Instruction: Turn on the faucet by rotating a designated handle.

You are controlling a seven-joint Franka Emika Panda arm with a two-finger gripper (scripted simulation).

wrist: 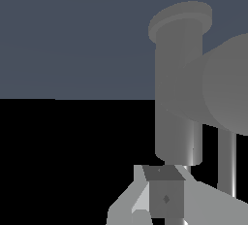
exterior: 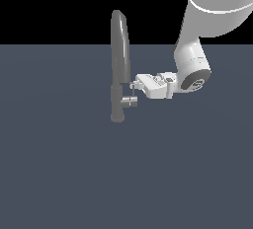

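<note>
Faucet (exterior: 119,60): slim, dark-grey, blade-like spout

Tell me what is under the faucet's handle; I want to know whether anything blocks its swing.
In the exterior view, only bare dark floor shows below the handle, which juts from the faucet. The gripper sits just above it. The handle's underside is hidden.

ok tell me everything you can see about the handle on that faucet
The handle is a small shiny silver cylinder stub sticking out sideways from the low base of the faucet, toward the exterior view's right. A thin rod rises from it. The gripper sits right at the rod's upper end, though actual contact cannot be made out. In the wrist view the handle looms as a large grey rounded end.
</note>
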